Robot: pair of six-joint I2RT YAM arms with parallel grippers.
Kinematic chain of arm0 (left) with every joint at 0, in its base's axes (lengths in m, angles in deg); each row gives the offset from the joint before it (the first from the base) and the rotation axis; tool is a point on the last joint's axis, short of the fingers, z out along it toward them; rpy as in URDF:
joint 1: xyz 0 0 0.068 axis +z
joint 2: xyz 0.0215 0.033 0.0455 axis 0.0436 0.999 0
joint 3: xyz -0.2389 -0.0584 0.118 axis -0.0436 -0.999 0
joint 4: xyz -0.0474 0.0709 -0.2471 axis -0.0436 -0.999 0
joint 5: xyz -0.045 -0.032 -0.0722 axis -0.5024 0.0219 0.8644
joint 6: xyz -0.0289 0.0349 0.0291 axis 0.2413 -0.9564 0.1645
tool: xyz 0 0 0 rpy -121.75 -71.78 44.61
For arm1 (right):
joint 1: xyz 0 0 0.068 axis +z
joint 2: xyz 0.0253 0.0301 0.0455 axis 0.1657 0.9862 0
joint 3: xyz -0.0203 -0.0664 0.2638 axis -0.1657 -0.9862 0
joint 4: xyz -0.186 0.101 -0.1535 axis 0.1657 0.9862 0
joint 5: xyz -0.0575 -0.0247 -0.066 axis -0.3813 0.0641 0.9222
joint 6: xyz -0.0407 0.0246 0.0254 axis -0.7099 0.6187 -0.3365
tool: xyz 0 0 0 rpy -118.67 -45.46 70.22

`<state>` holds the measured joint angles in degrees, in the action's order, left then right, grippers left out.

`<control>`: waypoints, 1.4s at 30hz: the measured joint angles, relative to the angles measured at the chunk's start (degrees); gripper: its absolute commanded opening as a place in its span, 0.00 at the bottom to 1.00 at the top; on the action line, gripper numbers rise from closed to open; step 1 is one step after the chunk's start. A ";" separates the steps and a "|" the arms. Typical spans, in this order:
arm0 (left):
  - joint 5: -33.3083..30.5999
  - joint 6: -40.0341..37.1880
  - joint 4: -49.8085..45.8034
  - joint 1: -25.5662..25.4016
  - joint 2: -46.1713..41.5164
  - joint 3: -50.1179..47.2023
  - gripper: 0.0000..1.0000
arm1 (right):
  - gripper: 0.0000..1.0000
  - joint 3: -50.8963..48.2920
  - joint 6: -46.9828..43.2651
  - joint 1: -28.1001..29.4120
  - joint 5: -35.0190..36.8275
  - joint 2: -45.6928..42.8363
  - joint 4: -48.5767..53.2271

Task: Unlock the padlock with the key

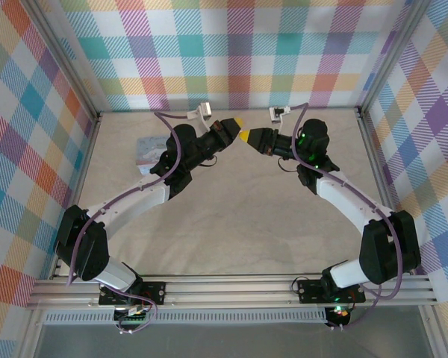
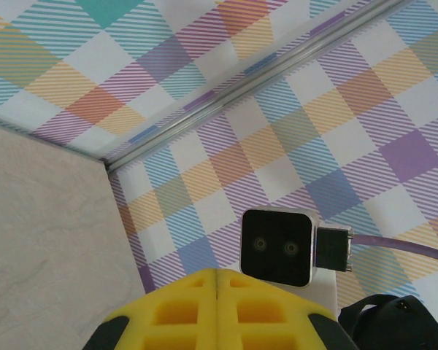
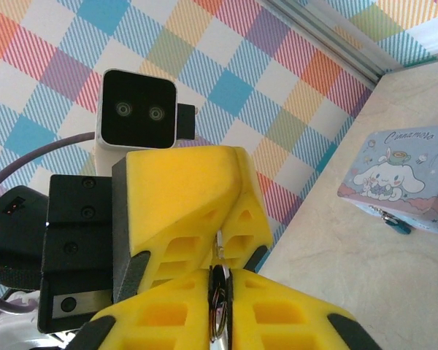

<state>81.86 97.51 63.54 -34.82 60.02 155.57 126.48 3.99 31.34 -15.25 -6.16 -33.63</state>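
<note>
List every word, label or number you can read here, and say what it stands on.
"Cinnamoro…": script lettering along the top of the light-blue box, above its white cartoon character. The last letters are too unclear to read.
In the top external view the box's print is too small to read.
No other legible text.

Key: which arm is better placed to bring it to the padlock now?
Right, probably: the key sits between the right gripper's fingers, and the padlock lies in its wrist view.

Light-blue box [image 3: 394, 175] — cartoon face up, lying flat, dark-headed key [image 3: 219, 295] — pinched in right end effector [image 3: 220, 281]
</note>
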 measured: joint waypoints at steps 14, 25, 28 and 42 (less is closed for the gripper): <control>-0.68 -1.14 -1.11 0.33 -0.39 0.00 0.43 | 0.01 -0.09 -6.14 0.00 2.67 -3.80 9.01; -2.19 -7.32 -14.88 5.70 -6.34 0.20 0.72 | 0.01 -0.07 -22.08 0.00 7.26 -9.70 28.92; -3.15 -10.08 -21.38 8.44 -6.60 1.20 0.77 | 0.02 -0.02 -27.36 0.00 9.51 -11.15 35.56; -20.11 -24.11 -50.29 14.53 1.40 10.49 0.96 | 0.02 0.33 -39.28 0.00 16.68 -15.19 51.65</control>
<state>61.75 73.41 13.25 -20.29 61.42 166.06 126.81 -35.29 31.34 1.43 -21.35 18.02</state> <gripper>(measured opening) 0.940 0.048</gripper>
